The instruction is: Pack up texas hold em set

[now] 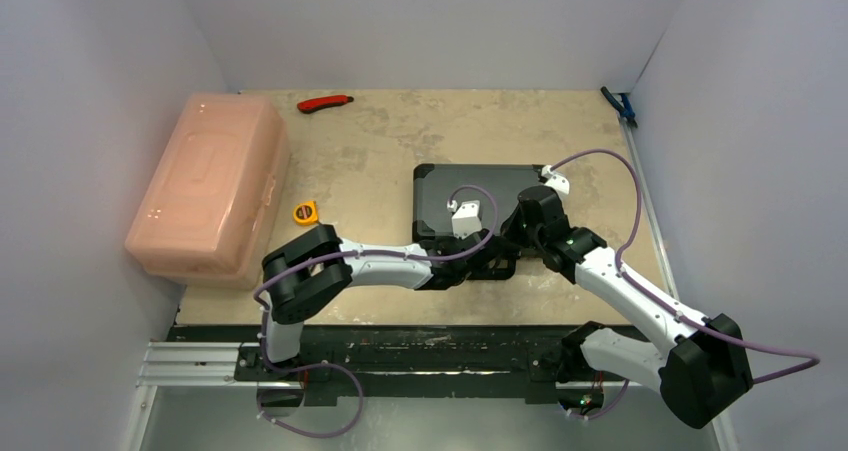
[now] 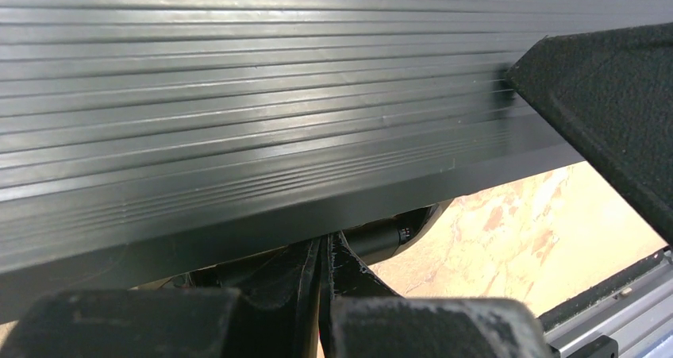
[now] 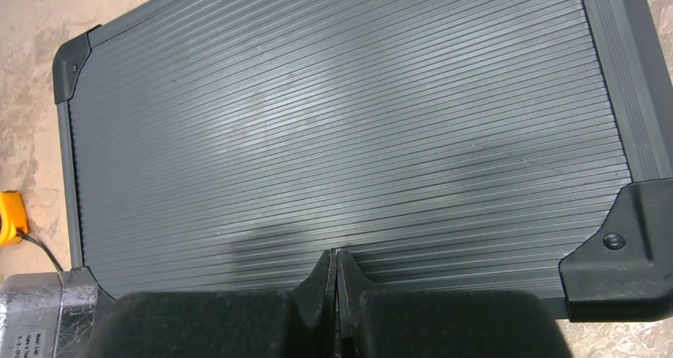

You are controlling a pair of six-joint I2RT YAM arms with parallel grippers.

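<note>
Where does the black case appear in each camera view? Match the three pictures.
Top external: the black case lies closed, right of centre, with both arms reaching over its near edge.
Left wrist: the case's ribbed lid fills the upper frame.
Right wrist: the lid fills nearly the whole frame.
Shared landmark: the mottled tan table beside the case.

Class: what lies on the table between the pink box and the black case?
A yellow tape measure, nearer the pink box than the case; the top view shows it.
</note>
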